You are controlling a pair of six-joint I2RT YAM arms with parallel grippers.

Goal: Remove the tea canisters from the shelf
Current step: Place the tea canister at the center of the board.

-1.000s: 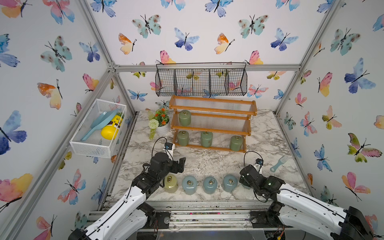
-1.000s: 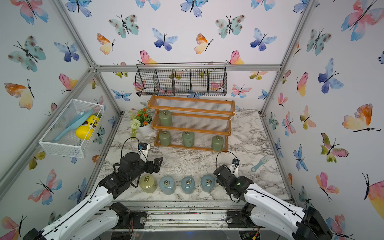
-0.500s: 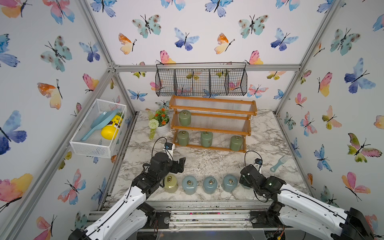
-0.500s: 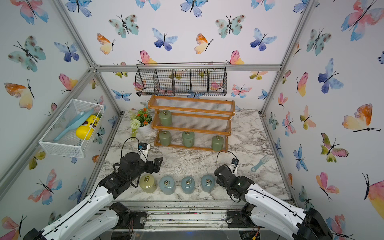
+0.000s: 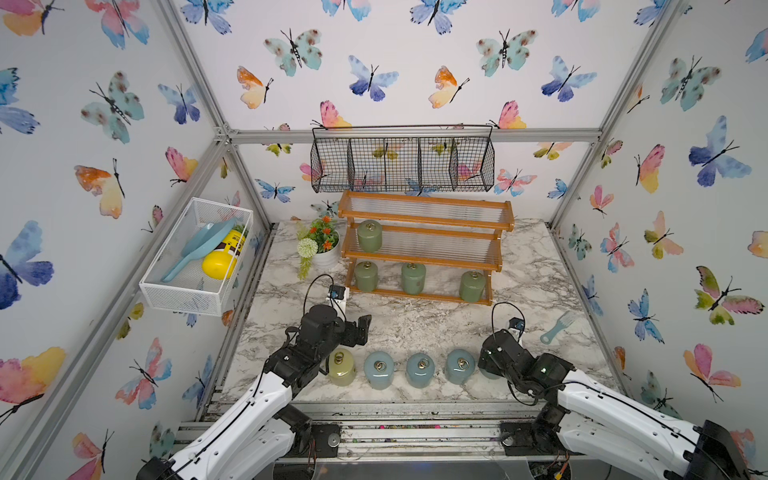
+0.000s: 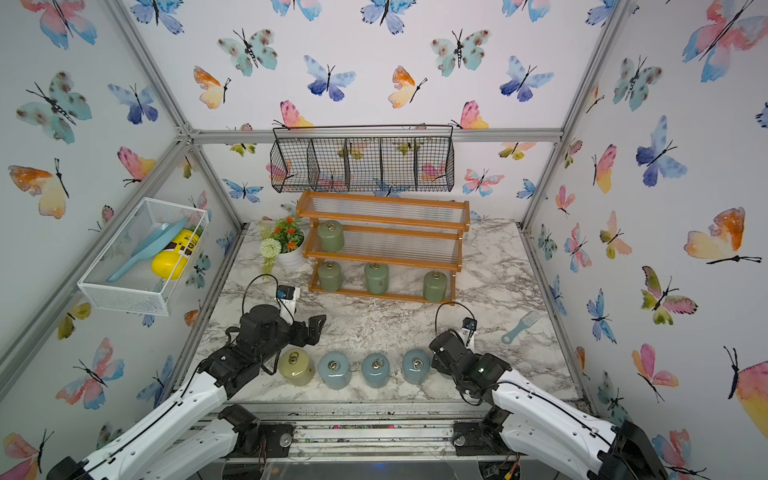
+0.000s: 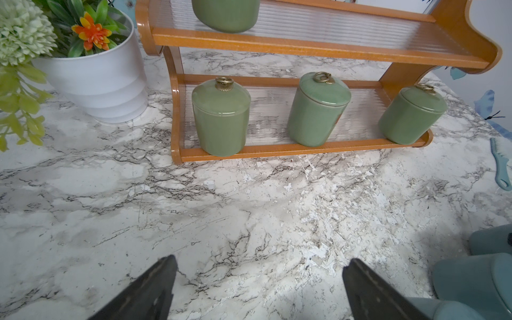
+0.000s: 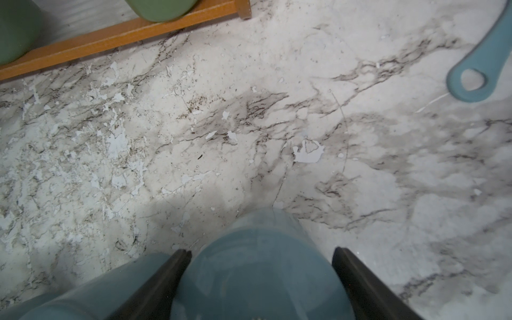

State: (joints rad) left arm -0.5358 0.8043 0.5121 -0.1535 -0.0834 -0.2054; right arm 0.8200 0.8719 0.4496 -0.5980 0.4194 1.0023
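So, L hand spread wide, empty; R hand astride pale blue canister (pinch or slight gap: unclear).

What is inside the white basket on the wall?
A blue scoop and a yellow bottle lie in the basket. Something green shows past the bottle, mostly covered, so I cannot tell what it is.
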